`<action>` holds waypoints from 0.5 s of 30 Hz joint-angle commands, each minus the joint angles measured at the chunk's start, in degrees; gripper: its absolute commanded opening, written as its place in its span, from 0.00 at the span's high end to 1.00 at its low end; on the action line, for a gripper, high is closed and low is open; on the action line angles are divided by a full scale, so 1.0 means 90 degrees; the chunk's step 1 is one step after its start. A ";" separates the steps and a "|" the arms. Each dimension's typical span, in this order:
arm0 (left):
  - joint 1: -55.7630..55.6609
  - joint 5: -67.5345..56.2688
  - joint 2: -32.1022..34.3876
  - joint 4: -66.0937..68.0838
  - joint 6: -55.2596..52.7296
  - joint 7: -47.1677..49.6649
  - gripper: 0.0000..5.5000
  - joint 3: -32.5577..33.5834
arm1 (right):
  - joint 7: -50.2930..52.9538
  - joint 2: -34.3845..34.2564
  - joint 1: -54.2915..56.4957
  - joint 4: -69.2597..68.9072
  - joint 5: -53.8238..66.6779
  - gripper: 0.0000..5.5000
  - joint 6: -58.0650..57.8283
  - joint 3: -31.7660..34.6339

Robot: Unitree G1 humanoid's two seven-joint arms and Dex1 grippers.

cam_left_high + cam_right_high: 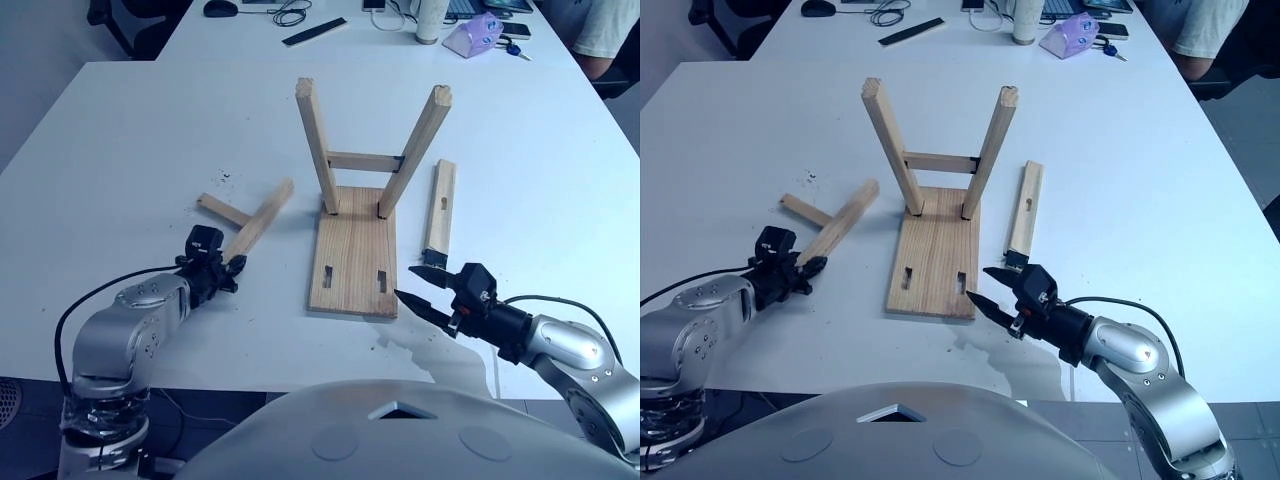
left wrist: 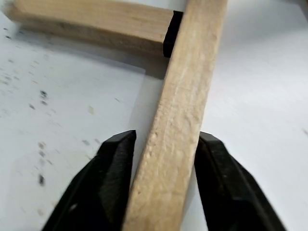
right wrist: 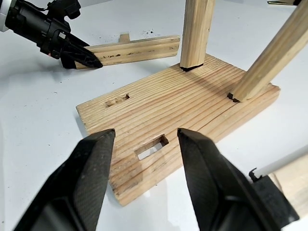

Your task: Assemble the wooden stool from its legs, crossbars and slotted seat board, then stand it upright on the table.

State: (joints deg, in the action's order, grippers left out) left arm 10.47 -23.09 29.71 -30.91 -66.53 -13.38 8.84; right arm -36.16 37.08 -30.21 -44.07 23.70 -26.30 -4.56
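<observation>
The slotted seat board (image 1: 352,255) lies flat mid-table. Two legs (image 1: 318,140) (image 1: 416,150) stand up from its far end, joined by a crossbar (image 1: 362,161). Two empty slots (image 3: 151,147) show at its near end. A loose leg (image 1: 262,218) with a short crossbar (image 1: 222,209) fixed to it lies to the left; my left gripper (image 1: 232,267) is shut on its near end, fingers (image 2: 115,178) on either side of the wood. A single leg (image 1: 439,205) lies to the board's right. My right gripper (image 1: 405,282) is open, by the board's near right corner.
The white table's front edge (image 1: 300,385) runs nearer to me than both grippers. A second table at the back holds a purple object (image 1: 472,37), a cup (image 1: 428,20), a black strip (image 1: 314,31) and a mouse (image 1: 220,8).
</observation>
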 commanded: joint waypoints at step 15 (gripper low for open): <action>-0.2676 0.1320 -0.0450 0.0511 0.6287 -0.0492 0.80 -0.0243 | 0.0255 -0.0176 0.1562 -0.0014 0.1915 0.57 -0.0538 0.1670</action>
State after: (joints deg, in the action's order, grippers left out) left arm -8.20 -13.35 25.75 -21.64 -19.15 -15.03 9.57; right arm -34.45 35.23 -20.39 -43.56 33.29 -28.00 5.54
